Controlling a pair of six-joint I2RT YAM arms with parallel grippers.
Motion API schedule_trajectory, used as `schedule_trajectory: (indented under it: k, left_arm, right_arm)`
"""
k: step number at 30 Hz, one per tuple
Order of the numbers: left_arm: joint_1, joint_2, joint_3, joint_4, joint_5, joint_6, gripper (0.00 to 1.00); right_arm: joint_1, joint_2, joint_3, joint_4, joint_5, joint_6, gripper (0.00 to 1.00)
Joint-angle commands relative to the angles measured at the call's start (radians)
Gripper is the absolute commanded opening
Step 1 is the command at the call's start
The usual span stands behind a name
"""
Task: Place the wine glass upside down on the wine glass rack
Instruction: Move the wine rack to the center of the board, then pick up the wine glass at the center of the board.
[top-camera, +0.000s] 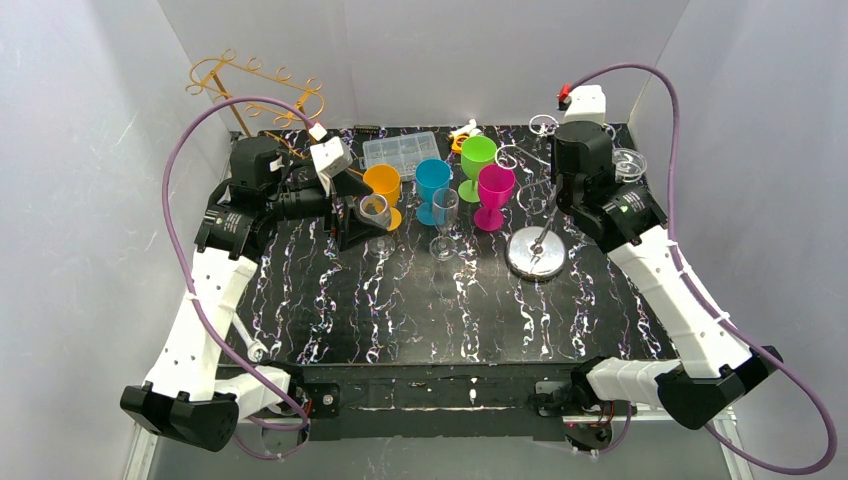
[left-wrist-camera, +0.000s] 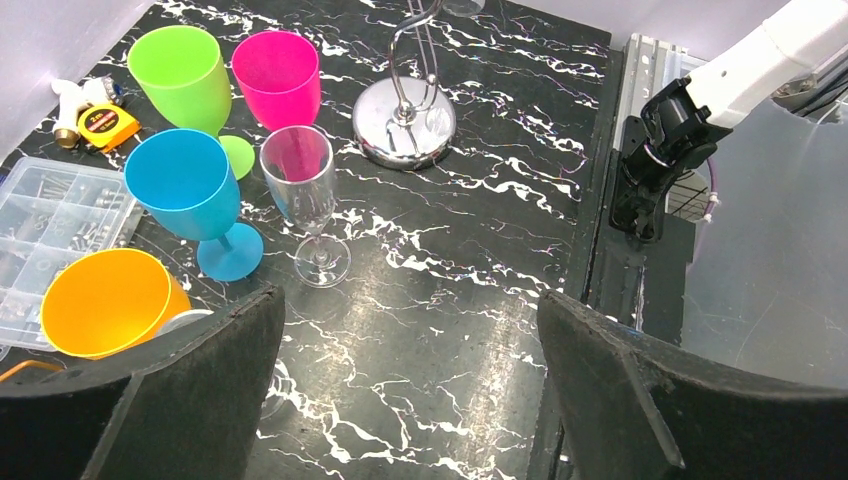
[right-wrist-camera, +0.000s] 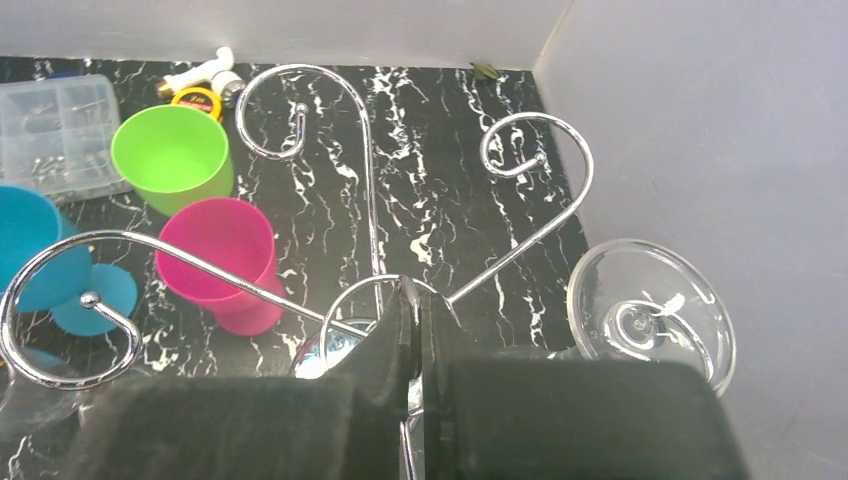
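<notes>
Left gripper (left-wrist-camera: 410, 300) released; wine glass (top-camera: 376, 208) off-centre, orange cup (top-camera: 383, 182) at its 12 o'clock: closing may topple it. Right gripper (right-wrist-camera: 412, 300) clenches rack (top-camera: 535, 255).

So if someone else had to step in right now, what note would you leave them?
Left pincer: open, holding nothing, next to the orange cup.
Right pincer: shut on the chrome rack at its centre stem.
Done: the hung glass appears to hang base-up on the rack.
Not done: the middle glass stands upright by the blue goblet, and the near glass stands upright at the left pincer.
Left to do: grip an upright glass, flip it and hang it.
</notes>
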Motion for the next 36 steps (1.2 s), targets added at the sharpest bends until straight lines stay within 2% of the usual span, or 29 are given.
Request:
schedule_trajectory:
  k: [1,6,7,9,11,13,16,29,32,36]
  left_arm:
    - [0.002,-0.028,-0.007,-0.023,0.011,0.014,0.96]
    - [0.003,-0.021,-0.006,-0.023,0.01,0.014,0.96]
    - [0.003,-0.02,-0.005,-0.022,0.008,0.013,0.96]
    - [0.002,-0.017,-0.005,-0.023,0.004,0.009,0.97]
    - [0.003,-0.014,-0.008,-0.023,-0.001,0.005,0.97]
    - [0.002,-0.01,-0.009,-0.023,-0.006,0.001,0.98]
    - [0.002,0.003,-0.002,-0.023,-0.018,-0.014,0.98]
    - [0.002,0.121,0.082,-0.022,-0.135,-0.084,0.97]
    - [-0.003,0.218,0.164,-0.037,-0.174,-0.1,0.96]
    - [-0.049,0.394,0.366,-0.13,-0.245,-0.086,0.93]
  right_arm:
    - [-0.034,-0.05,0.012,0.181,0.109,-0.006,0.01]
    - [-0.041,-0.043,-0.003,0.141,0.098,0.052,0.02]
    - [-0.041,-0.038,0.001,0.129,0.093,0.06,0.04]
    - [-0.041,-0.029,0.014,0.104,0.09,0.076,0.17]
    - [-0.041,-0.026,0.026,0.087,0.086,0.088,0.24]
    - [-0.041,-0.027,0.038,0.079,0.079,0.094,0.36]
    - [-0.041,-0.028,0.06,0.064,0.068,0.095,0.49]
    - [-0.041,-0.001,0.273,-0.086,0.008,0.121,0.72]
    - [-0.042,0.056,0.378,-0.161,-0.057,0.127,0.74]
    - [-0.041,0.153,0.515,-0.257,-0.15,0.153,0.75]
